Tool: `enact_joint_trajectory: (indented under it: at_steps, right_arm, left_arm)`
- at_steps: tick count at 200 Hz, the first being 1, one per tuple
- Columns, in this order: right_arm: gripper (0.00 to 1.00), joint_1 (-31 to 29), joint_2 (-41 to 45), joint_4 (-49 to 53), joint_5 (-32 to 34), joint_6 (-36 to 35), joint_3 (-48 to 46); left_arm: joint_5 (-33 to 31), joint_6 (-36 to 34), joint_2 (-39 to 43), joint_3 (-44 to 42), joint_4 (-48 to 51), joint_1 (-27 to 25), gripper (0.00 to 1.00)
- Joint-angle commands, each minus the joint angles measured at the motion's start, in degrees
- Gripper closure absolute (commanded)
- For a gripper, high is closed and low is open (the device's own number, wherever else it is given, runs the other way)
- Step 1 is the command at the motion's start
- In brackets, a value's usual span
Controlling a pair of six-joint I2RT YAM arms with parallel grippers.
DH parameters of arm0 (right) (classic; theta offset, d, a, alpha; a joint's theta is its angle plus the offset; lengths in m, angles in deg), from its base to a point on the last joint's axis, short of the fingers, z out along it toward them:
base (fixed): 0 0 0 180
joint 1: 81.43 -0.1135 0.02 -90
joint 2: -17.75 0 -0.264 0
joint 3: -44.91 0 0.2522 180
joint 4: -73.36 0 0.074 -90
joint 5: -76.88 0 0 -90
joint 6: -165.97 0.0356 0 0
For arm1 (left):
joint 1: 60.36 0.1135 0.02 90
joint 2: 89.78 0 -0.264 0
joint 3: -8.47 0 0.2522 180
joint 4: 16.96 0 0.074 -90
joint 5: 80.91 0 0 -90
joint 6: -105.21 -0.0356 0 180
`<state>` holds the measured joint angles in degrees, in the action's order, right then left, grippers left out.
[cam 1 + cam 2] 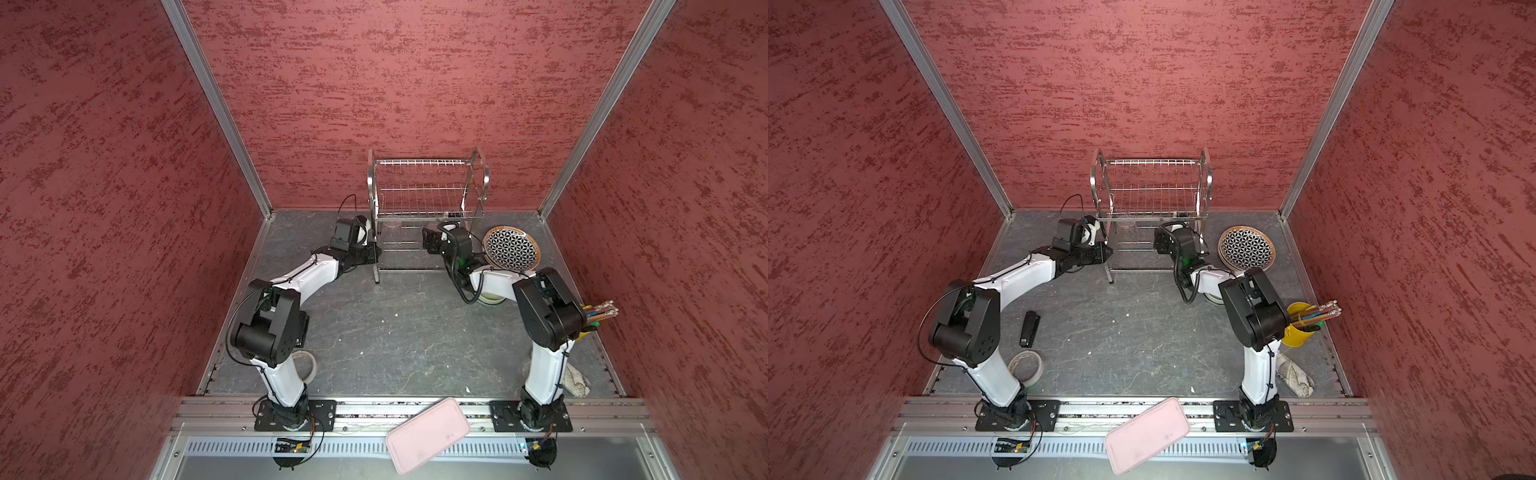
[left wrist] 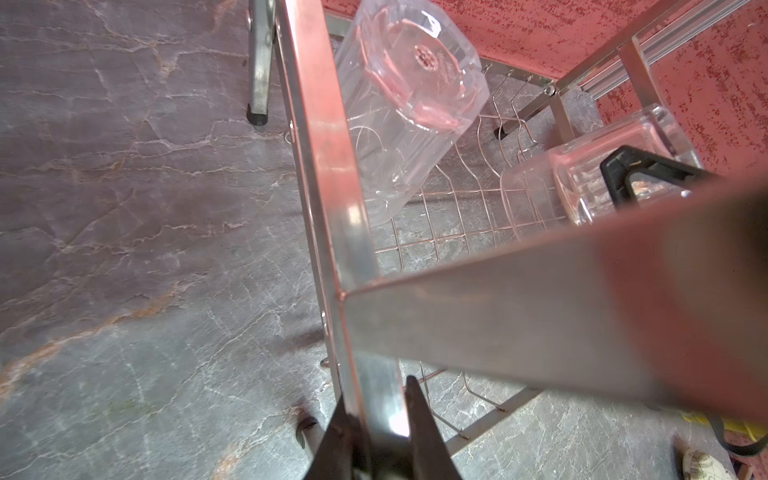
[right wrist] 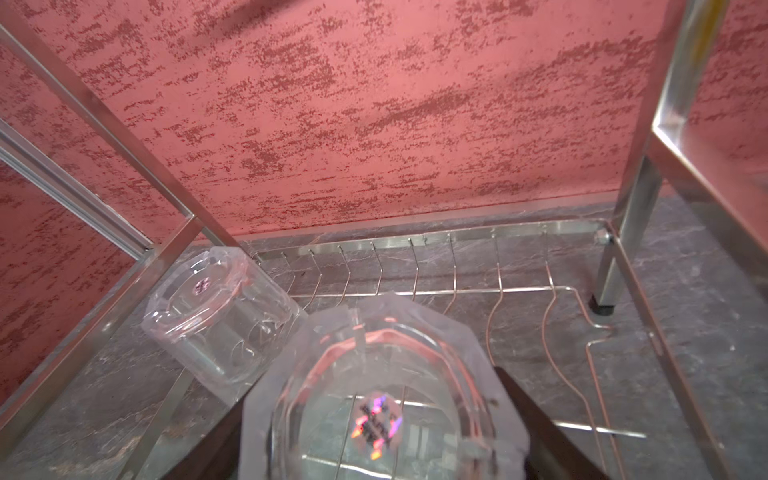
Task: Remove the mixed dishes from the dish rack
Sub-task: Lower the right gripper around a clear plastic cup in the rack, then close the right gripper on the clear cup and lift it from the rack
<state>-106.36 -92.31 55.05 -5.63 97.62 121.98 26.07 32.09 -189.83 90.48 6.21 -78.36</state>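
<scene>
Two tiers make up your dish rack (image 1: 415,216), by the back wall in both top views; only the wrist views show you its lower-tier cups clearly; your left gripper (image 2: 376,407) clamps the rack's side frame; your right gripper (image 3: 374,415) squeezes one clear cup (image 3: 382,374); the second clear cup (image 3: 220,316) tilts just beside it.
</scene>
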Motion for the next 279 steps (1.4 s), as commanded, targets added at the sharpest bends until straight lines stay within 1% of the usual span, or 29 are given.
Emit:
enact_joint_trajectory:
  at_steps: [1, 59, 123, 159, 196, 209, 226, 249, 279]
  right_arm:
    - [0.59, -0.12, 4.66, -3.70, -3.07, 5.00, -1.54]
    - [0.60, -0.11, 7.97, -5.54, -8.82, 12.52, -5.64]
    - [0.61, -0.12, 9.78, -5.81, -12.59, 17.24, -6.96]
    - [0.62, -0.10, 11.65, -5.54, -16.61, 21.48, -7.90]
    - [0.63, -0.12, 13.24, -7.50, -21.00, 25.91, -10.03]
    - [0.63, -0.07, 13.54, -8.44, -21.99, 27.06, -11.10]
    - [0.63, -0.09, 13.95, -9.84, -22.98, 28.54, -12.37]
    - [0.64, -0.12, 14.35, -11.67, -25.05, 30.69, -13.53]
    - [0.64, -0.11, 15.67, -12.76, -26.79, 32.12, -14.81]
  left_arm:
    - [0.26, 1.31, 1.77, 0.83, -0.71, 0.69, 0.82]
    - [0.30, 1.39, 1.61, 1.10, -0.70, 0.63, 0.83]
    - [0.17, 1.42, 1.62, 1.10, -0.71, 0.60, 0.81]
    - [0.17, 1.53, 1.35, 1.38, -0.63, 0.60, 0.80]
    - [-0.30, 1.66, 2.13, 0.89, -0.79, 0.42, 0.80]
    - [-0.51, 1.82, 2.70, 0.75, -0.78, 0.33, 0.73]
    - [-0.80, 1.99, 3.43, 0.38, -0.80, 0.11, 0.69]
    - [-1.69, 2.43, 4.91, -0.35, -0.86, -0.44, 0.59]
    - [-3.03, 2.76, 9.37, -2.86, -1.93, -1.33, 0.47]
